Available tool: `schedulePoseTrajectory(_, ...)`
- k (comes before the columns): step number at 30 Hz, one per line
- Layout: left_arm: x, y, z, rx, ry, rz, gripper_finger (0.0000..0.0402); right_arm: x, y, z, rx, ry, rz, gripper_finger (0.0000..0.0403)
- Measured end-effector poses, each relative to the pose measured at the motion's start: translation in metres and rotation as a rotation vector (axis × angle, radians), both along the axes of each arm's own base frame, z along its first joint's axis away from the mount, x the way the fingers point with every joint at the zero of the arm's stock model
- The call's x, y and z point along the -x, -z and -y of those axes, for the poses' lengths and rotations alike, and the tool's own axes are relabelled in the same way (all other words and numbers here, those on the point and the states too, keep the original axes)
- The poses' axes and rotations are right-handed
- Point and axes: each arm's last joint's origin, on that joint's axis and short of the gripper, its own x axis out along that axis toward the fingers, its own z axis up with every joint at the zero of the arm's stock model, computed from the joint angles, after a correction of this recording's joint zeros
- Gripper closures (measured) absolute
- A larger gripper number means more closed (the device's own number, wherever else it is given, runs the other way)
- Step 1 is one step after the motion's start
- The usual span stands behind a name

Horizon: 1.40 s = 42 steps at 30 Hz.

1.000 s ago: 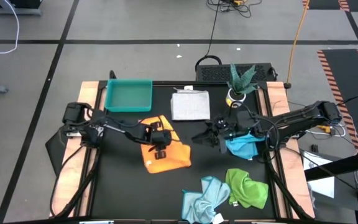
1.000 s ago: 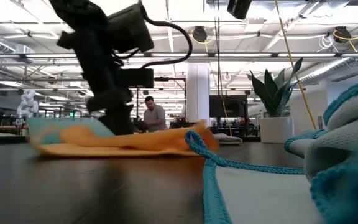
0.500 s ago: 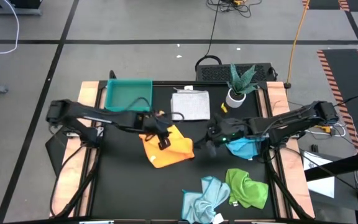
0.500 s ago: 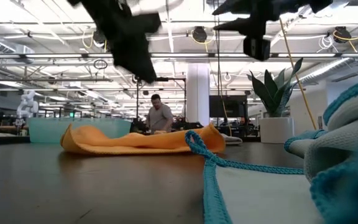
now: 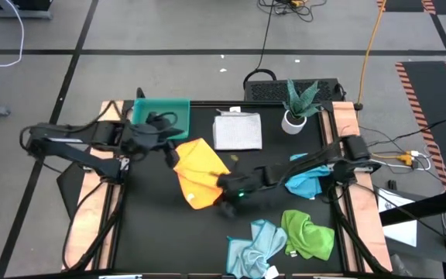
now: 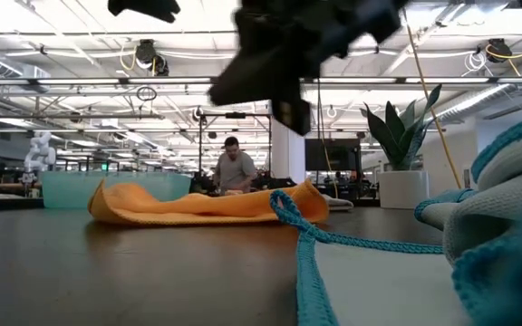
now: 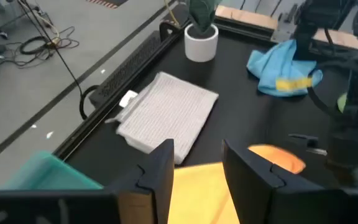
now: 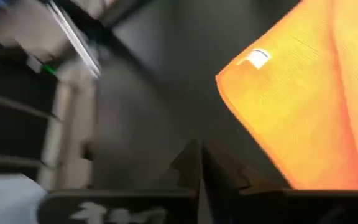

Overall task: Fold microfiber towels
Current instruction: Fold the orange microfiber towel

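The yellow-orange towel (image 5: 200,170) lies spread on the black table with its white tag (image 8: 258,58) up. My left gripper (image 7: 194,149) hangs open above the towel's far left part with nothing between its fingers. My right gripper (image 8: 199,149) is shut and hovers over bare table just off the towel's near right corner (image 5: 224,203). In the low view it is high above the table (image 6: 275,72). A folded white-grey towel (image 5: 237,130) lies at the back. Bright blue (image 5: 304,180), green (image 5: 308,232) and pale blue (image 5: 254,244) towels lie crumpled on the right.
A teal tray (image 5: 159,118) stands at the far left. A potted plant (image 5: 296,108) stands at the far right, near the bright blue towel. Bare table lies on the near left. A person sits in the room far behind the table (image 6: 234,167).
My left gripper has risen off the yellow-orange towel and drawn back toward the table's far left, tipping up from pointing down. My right gripper has swung toward the table's left and down to the towel's near right corner, and has shut. The towel stays on the table.
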Motion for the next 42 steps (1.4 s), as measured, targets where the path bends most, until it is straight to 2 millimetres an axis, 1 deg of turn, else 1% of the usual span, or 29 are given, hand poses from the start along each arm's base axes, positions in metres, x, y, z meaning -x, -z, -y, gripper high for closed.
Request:
schedulePoseTrajectory(2, 0.006, -0.003, 0.002, -0.010, 0.010, 0.007, 0.0264, -0.016, 0.001, -0.001, 0.067, -0.013, -0.068, 0.0399)
schedulePoseTrajectory(5, 0.011, -0.006, 0.004, -0.012, 0.026, 0.025, 0.0264, -0.034, 0.011, 0.003, 0.144, -0.031, -0.150, 0.0402)
schedulePoseTrajectory(9, 0.013, -0.007, 0.006, -0.015, 0.040, 0.023, 0.0263, -0.050, 0.029, 0.010, 0.168, -0.021, -0.186, 0.0402)
schedulePoseTrajectory(15, 0.015, -0.005, 0.006, -0.017, 0.039, -0.003, 0.0263, -0.054, 0.053, 0.016, 0.205, 0.001, -0.242, 0.0403)
schedulePoseTrajectory(19, 0.015, -0.005, 0.006, -0.017, 0.039, -0.002, 0.0263, -0.055, 0.062, 0.017, 0.229, 0.010, -0.258, 0.0403)
schedulePoseTrajectory(21, 0.015, -0.005, 0.006, -0.017, 0.038, -0.002, 0.0263, -0.053, 0.063, 0.017, 0.241, -0.005, -0.280, 0.0403)
schedulePoseTrajectory(23, 0.015, -0.005, 0.006, -0.017, 0.038, -0.002, 0.0263, -0.046, 0.065, 0.015, 0.255, -0.046, -0.328, 0.0403)
schedulePoseTrajectory(28, 0.015, -0.005, 0.006, -0.012, 0.035, 0.001, 0.0263, -0.020, 0.065, 0.007, 0.305, -0.178, -0.525, 0.0403)
schedulePoseTrajectory(33, 0.013, -0.002, 0.006, 0.008, 0.019, -0.016, 0.0263, 0.004, 0.050, 0.007, 0.400, -0.319, -0.671, 0.0403)
schedulePoseTrajectory(36, 0.008, 0.015, 0.007, 0.044, -0.012, -0.114, 0.0263, 0.018, 0.041, 0.012, 0.497, -0.371, -0.756, 0.0403)
schedulePoseTrajectory(38, 0.004, 0.032, 0.008, 0.076, -0.028, -0.211, 0.0263, 0.026, 0.032, 0.019, 0.548, -0.384, -0.804, 0.0403)
schedulePoseTrajectory(40, -0.006, 0.048, 0.010, 0.101, -0.029, -0.283, 0.0263, 0.029, 0.021, 0.026, 0.556, -0.376, -0.803, 0.0403)
schedulePoseTrajectory(42, -0.016, 0.060, 0.011, 0.104, -0.036, -0.321, 0.0263, 0.029, 0.009, 0.030, 0.546, -0.344, -0.753, 0.0403)
